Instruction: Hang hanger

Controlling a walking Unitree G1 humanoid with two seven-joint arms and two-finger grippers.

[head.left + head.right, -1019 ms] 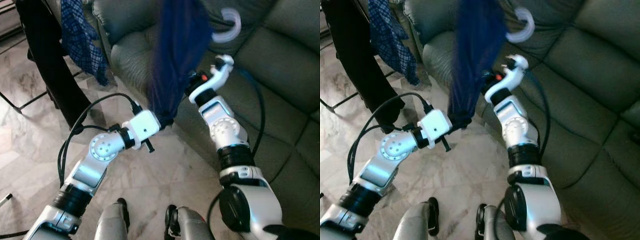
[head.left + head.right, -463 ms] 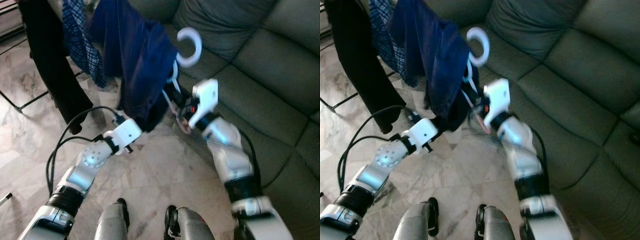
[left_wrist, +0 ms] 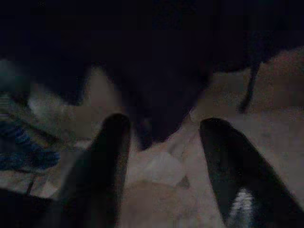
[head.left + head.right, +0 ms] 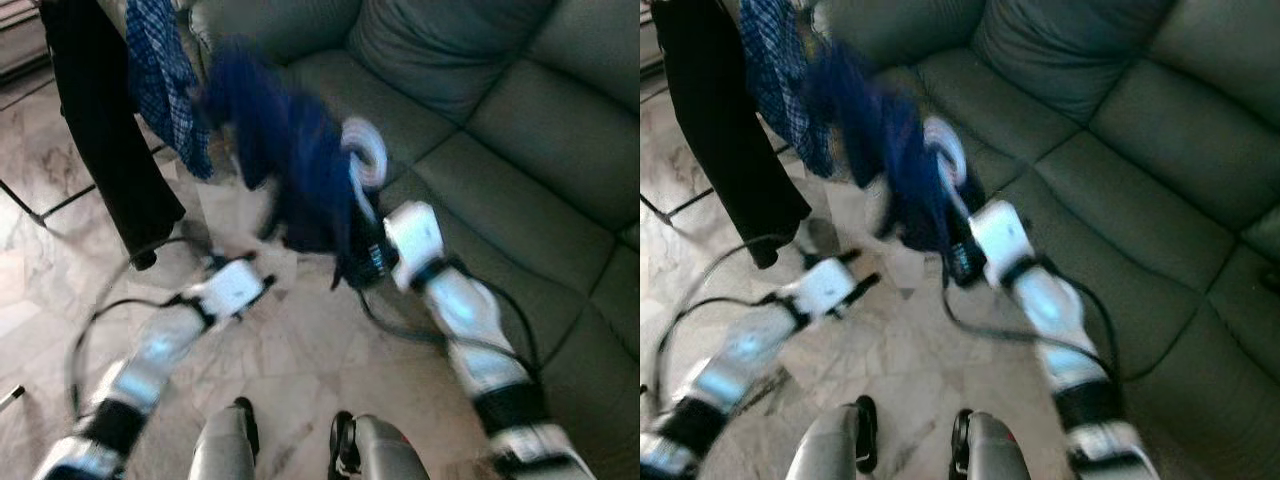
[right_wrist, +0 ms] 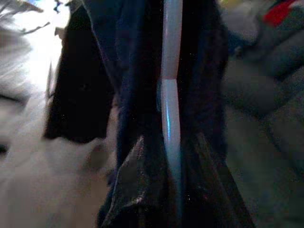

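A dark blue garment (image 4: pixel 290 165) hangs on a white plastic hanger, whose hook (image 4: pixel 366 160) shows beside the cloth, blurred by motion. My right gripper (image 4: pixel 362 262) is shut on the hanger's white bar (image 5: pixel 170 109), in front of the sofa's edge, with the cloth bunched around its fingers (image 5: pixel 130 180). My left gripper (image 3: pixel 164 166) is open and low over the floor. The garment's dark lower end (image 3: pixel 161 95) hangs just beyond its fingertips, apart from them. The left arm (image 4: pixel 170 335) is blurred.
A grey-green sofa (image 4: pixel 510 120) takes up the right and back. Black trousers (image 4: pixel 100 120) and a blue checked shirt (image 4: pixel 160 70) hang at the left, above a thin black rack leg (image 4: pixel 45 210). Pale marble floor (image 4: pixel 300 380) lies below, with my feet at the bottom edge.
My right arm has swung the hanger and garment lower and to the left. My left arm has dropped toward the floor, away from the garment's lower end.
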